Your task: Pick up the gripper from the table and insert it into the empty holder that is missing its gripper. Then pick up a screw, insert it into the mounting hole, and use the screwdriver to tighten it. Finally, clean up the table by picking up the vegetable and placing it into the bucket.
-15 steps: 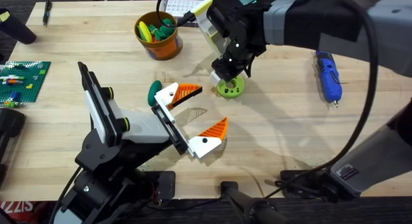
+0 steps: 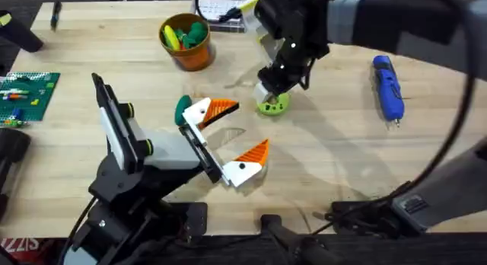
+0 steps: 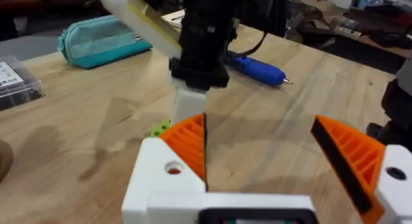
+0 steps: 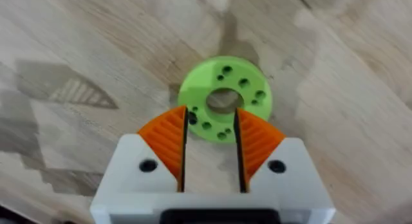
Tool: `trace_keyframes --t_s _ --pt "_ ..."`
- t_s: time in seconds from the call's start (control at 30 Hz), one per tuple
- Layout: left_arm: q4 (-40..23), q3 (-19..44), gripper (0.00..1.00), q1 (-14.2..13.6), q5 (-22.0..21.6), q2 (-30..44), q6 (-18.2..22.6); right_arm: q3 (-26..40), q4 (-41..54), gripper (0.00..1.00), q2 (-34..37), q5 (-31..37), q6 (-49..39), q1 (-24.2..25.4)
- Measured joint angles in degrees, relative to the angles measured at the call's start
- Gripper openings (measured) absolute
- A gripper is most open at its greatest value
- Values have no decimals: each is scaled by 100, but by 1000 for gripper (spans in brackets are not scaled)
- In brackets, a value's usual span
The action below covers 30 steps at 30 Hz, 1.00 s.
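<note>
1. At the far left of the wooden table (image 2: pixel 91 44), seen from overhead: a green brick plate (image 2: pixel 27 94) with small bricks on it.
2. Further right, toward the back: the bucket (image 2: pixel 186 43), orange, upright, holding yellow and green toy pieces.
3. Nearer the front, below the bucket: the left gripper (image 2: pixel 237 129), orange-padded fingers spread wide, holding nothing; the vegetable (image 2: pixel 182 109), dark green, lying just beside its far finger, on the table and outside the bucket.
4. Right of centre: the lime-green ring (image 2: pixel 272 105), flat on the wood, with the right gripper (image 2: pixel 271 88) pointing down directly over it; from the right wrist camera, fingers (image 4: pixel 172 141) nearly parallel with a narrow gap, tips overlapping the ring's near rim, grasp on it not clear.
5. Near the right edge: the screwdriver (image 2: pixel 387 87), blue, lying flat, bit toward the front, well apart from both grippers.
</note>
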State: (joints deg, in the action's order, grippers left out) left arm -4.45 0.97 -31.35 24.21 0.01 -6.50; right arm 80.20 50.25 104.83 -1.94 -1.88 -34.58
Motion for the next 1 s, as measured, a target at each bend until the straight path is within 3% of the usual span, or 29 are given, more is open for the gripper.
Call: trace_keyframes --t_s 0.33,0.53,0.7,1.0 --pt "0 0 993 0 0 0 0 -12 209 409 -741 565 662 -297" --pt "0 0 993 0 0 1 0 -846 -560 409 -1461 857 1061 -630" --pt "0 0 993 0 0 0 0 -1224 -855 409 -1329 920 1154 -675" --pt "0 0 993 0 0 0 0 -1254 -1006 409 -883 964 1217 -655"
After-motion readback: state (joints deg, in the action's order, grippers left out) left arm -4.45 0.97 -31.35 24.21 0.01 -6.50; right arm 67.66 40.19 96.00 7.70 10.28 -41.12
